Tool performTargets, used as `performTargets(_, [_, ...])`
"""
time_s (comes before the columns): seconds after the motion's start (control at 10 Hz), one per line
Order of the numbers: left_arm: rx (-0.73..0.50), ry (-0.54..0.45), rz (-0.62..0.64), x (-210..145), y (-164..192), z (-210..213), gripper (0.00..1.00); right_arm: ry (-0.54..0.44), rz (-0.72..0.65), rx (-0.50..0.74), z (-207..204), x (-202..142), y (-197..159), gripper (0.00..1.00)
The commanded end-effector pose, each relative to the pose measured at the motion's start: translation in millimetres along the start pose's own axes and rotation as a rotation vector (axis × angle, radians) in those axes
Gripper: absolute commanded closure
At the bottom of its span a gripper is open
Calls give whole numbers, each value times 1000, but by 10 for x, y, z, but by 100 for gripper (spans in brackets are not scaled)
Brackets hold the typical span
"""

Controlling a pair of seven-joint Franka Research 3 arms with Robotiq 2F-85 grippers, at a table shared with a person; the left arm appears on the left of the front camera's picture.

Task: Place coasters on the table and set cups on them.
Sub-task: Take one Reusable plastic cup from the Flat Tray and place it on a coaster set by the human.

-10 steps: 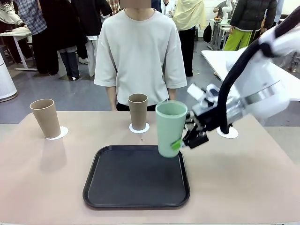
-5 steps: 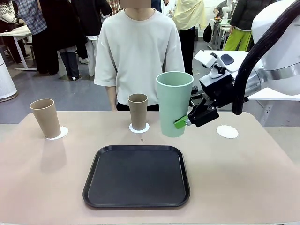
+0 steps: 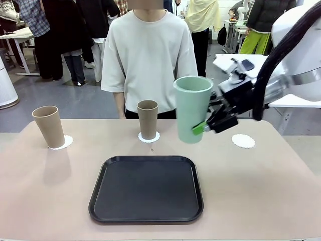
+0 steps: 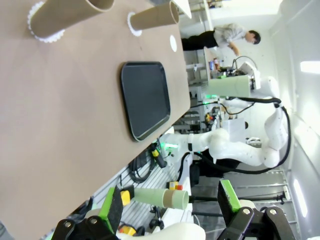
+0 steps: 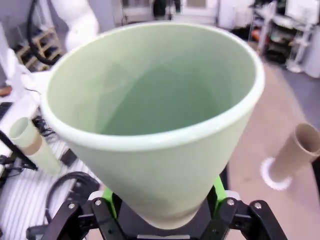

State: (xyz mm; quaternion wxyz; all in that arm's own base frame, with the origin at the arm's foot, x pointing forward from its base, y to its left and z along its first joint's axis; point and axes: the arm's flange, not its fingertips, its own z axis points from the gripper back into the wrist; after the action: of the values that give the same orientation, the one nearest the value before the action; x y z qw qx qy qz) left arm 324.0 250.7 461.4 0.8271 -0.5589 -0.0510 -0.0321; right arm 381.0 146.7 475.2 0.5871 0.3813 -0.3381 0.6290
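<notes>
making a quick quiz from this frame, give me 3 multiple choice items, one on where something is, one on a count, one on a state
1. Where is the bare coaster with no cup on it?
A. on the black tray
B. on the table to the right of the tray
C. in the person's hand

2. How many tan-brown cups stand on coasters?
A. one
B. two
C. three

3. What is the right gripper doing?
A. hanging open with nothing in it
B. pressing on the tray
C. holding the mint green cup clear of the table

Key:
1. B, the front view shows it lying on the table right of the tray.
2. B, the left tan-brown cup and the middle tan-brown cup each stand on a white disc.
3. C, its fingers are clamped on the cup's lower part, with the cup in the air, slightly tilted.
</notes>
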Motion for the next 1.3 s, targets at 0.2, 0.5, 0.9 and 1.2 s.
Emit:
performTargets(0.2, [-4,-8,15,-2,-45,2,0,35,-63,-190,1265,-406,-544,19])
performTargets(0.5, [-4,-8,15,-2,-45,2,0,-38,-153,-313,2043,-547,-718,19])
performTargets(0.9, [-4,-8,15,-2,-45,2,0,-8,-140,-336,2149,-631,-676,19])
performTargets(1.2, [-4,-8,15,-2,-45,2,0,-22,-158,-323,2221,-636,-714,19])
